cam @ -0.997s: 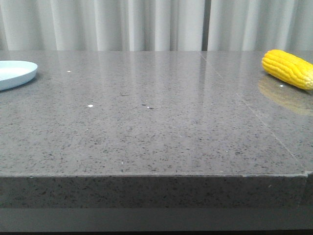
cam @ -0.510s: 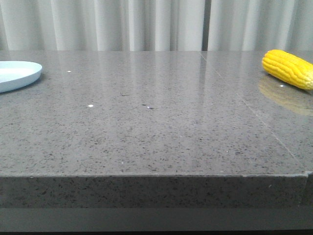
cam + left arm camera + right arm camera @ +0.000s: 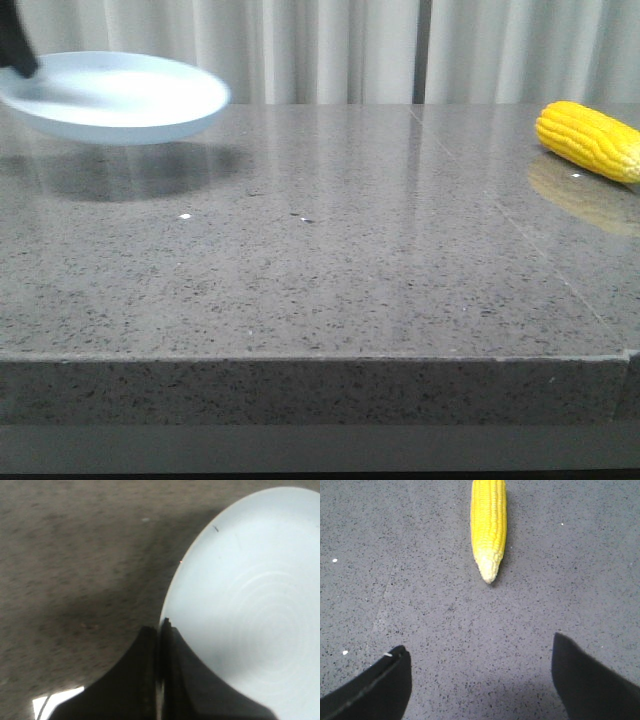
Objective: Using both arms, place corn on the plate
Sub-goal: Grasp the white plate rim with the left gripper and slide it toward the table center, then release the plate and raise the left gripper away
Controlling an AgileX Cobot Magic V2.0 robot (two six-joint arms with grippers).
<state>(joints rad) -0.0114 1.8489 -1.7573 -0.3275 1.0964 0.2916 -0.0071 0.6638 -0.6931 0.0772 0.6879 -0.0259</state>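
Note:
The pale blue-white plate [image 3: 115, 95] hangs in the air above the table's far left, casting a shadow below it. My left gripper [image 3: 159, 625] is shut on the plate's rim [image 3: 172, 590]; only its dark tip [image 3: 14, 45] shows in the front view at the plate's left edge. The yellow corn [image 3: 590, 140] lies on the table at the far right. In the right wrist view the corn [image 3: 489, 522] lies with its pale tip toward my right gripper [image 3: 480, 650], which is open, empty and a short way from it.
The grey speckled table [image 3: 330, 250] has its front edge [image 3: 320, 355] near the camera. A seam [image 3: 500, 210] runs across its right part. White curtains [image 3: 330, 50] hang behind the table.
The plate rose off the table at the far left and moved right, now held in the air. The corn has not moved.

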